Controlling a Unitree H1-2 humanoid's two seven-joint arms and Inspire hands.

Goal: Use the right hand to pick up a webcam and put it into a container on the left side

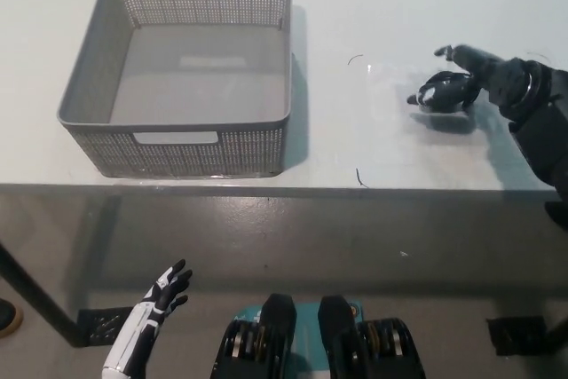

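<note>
The small black webcam point(441, 95) lies on the white table point(355, 6) at the right. My black right hand point(484, 77) has come down onto it from the right. Its fingers point(446, 51) curve over and around the webcam but are still apart, and the webcam rests on the table. The grey perforated basket point(177, 138) stands at the table's left and holds nothing. My white left hand point(153, 306) hangs below the table's front edge at the lower left, fingers spread and holding nothing.
A faint rectangular outline point(359, 175) is marked on the table around the webcam. The table's front edge point(284, 187) runs across the middle of the picture, with grey floor point(293, 246) below it.
</note>
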